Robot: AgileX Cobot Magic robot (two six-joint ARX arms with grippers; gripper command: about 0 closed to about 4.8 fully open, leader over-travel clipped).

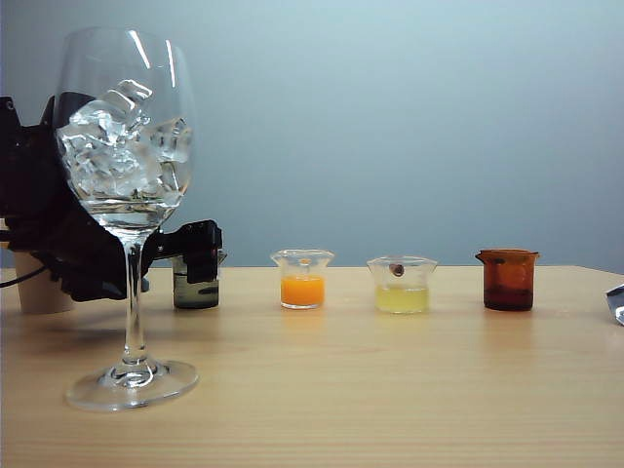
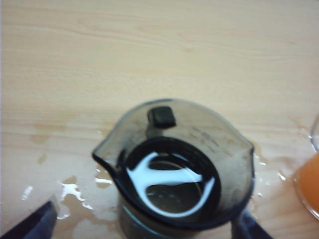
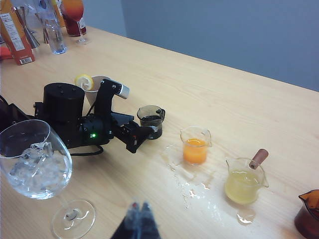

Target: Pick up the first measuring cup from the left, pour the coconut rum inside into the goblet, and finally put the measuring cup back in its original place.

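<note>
So the left gripper has its fingers spread wide on either side of the first measuring cup, not clamped on it yet. The cup sits upright on the worktop, leftmost in the row, behind the goblet, with coconut rum still in it. Honestly the risk I see is the puddles all around: wet plastic could slip in the grip or tip when squeezed. The orange cup sits near too, easy to bump. The right gripper hangs back, fingers together.
</note>
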